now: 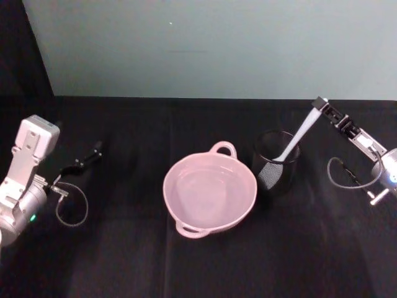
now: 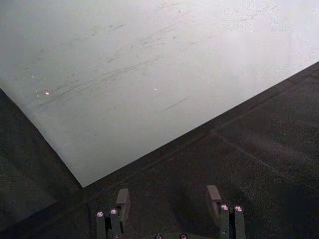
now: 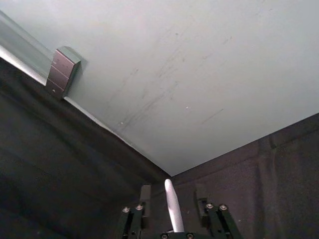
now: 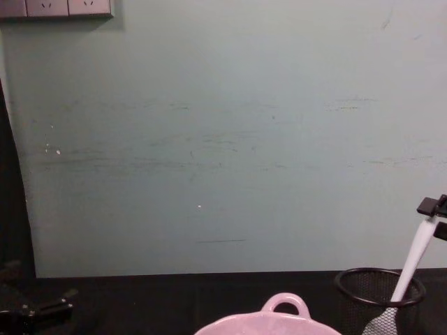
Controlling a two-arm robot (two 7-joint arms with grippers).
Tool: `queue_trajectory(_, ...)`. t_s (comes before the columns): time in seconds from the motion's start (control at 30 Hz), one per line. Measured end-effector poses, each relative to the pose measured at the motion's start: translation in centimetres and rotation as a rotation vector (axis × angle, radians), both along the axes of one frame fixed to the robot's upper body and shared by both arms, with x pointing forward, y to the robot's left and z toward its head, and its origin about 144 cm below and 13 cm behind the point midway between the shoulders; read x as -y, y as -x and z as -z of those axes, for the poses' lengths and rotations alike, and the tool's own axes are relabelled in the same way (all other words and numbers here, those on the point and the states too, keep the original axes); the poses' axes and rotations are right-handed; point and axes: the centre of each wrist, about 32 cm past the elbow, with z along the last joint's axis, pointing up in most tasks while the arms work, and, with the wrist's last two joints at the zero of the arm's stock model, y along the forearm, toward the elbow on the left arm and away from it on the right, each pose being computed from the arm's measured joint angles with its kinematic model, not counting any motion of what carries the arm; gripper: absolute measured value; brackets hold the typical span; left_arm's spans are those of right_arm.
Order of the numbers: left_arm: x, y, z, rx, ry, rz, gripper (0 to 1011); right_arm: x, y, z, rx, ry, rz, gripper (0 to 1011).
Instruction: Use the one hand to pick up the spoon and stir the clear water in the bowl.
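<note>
The pick-up is under way: the right gripper holds its jaws apart around the handle of the spoon, which leans in the mesh cup beside the bowl (left gripper parked, jaws apart), so closing and lifting should come next.

A pale grey-green wall runs across the back, scuffed with faint streaks and a few small white specks. Grey socket plates sit high up at its left end. To the left a black panel closes off the corner. Black cloth, slightly creased, covers the table up to the wall's foot. The light is dim and even.
</note>
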Motion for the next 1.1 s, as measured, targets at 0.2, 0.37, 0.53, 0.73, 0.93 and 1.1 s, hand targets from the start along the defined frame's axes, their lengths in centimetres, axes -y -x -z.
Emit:
queue_trajectory(0.2, 0.0, 0.0, 0.0, 0.0, 0.0, 0.0, 1011, 0.1, 0.0, 0.0, 0.002, 0.0, -0.003, 370)
queue_trajectory(0.37, 0.0, 0.0, 0.0, 0.0, 0.0, 0.0, 1011, 0.0, -0.2, -0.1, 0.005, -0.004, -0.01, 190)
queue_trajectory(0.53, 0.0, 0.0, 0.0, 0.0, 0.0, 0.0, 1011, -0.2, -0.3, -0.4, 0.018, 0.005, -0.024, 98)
queue_trajectory(0.73, 0.0, 0.0, 0.0, 0.0, 0.0, 0.0, 1011, -0.5, -0.3, -1.5, 0.069, 0.068, -0.034, 98)
queue_trajectory(0.93, 0.0, 0.0, 0.0, 0.0, 0.0, 0.0, 1011, -1.0, 0.1, -3.7, 0.174, 0.246, -0.04, 98)
queue_trajectory(1.1, 0.0, 0.0, 0.0, 0.0, 0.0, 0.0, 1011, -1.4, 0.5, -6.1, 0.258, 0.356, -0.05, 98)
